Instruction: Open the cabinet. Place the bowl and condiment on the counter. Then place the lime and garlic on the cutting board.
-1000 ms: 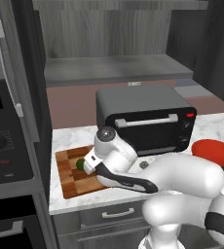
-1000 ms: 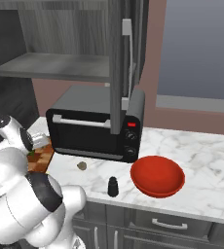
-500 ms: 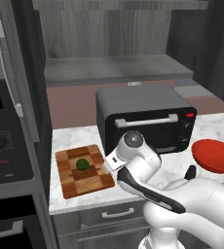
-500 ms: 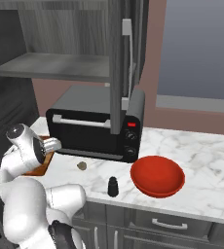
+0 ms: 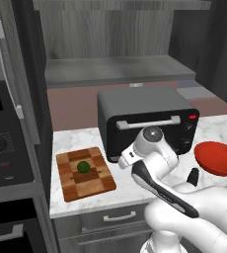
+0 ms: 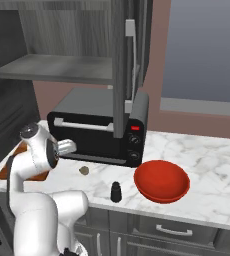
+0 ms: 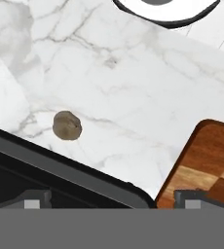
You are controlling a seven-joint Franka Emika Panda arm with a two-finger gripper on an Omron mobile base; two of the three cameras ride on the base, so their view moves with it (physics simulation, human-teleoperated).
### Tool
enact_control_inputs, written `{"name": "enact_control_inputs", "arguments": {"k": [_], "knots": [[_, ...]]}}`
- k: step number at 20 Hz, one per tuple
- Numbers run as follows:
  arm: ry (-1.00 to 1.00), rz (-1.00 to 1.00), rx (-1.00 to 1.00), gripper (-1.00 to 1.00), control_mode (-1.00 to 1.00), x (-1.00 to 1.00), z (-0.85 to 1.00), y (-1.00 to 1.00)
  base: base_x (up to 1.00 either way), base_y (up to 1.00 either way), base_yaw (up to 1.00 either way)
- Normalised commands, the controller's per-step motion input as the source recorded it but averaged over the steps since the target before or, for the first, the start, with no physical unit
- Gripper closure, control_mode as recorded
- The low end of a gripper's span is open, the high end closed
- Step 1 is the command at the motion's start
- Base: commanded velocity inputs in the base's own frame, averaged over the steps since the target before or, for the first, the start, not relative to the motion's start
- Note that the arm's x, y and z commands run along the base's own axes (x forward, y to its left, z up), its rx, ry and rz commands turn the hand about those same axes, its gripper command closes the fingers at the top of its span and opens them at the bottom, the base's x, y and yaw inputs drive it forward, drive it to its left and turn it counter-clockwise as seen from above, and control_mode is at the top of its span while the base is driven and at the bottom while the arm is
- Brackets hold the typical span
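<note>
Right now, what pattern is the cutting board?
Light and dark brown checks on the cutting board, clearest in the left base view.

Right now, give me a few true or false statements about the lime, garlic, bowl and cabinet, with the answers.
1. The lime sits on the cutting board. True.
2. The garlic is on the board too. False: it lies on the counter, in front of the toaster oven.
3. The bowl is on the counter. True.
4. The cabinet is closed. False: its door stands open.
5. The gripper holds the garlic. False: it is open and empty.
</note>
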Motion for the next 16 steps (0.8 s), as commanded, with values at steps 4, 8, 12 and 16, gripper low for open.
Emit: {"name": "enact_control_inputs", "arguments": {"k": [4, 8, 12, 16], "knots": [[-0.03, -0.03, 0.03, -1.00, -1.00, 0.00, -0.01, -0.55, 0.00, 0.00, 0.00], [-0.05, 0.00, 0.02, -1.00, -1.00, 0.00, 0.00, -0.40, 0.00, 0.00, 0.00], [-0.03, 0.00, 0.03, -1.00, -1.00, 0.00, 0.00, -0.27, 0.00, 0.00, 0.00], [0.00, 0.00, 0.01, -1.00, -1.00, 0.00, -0.01, -0.03, 0.00, 0.00, 0.00]]}}
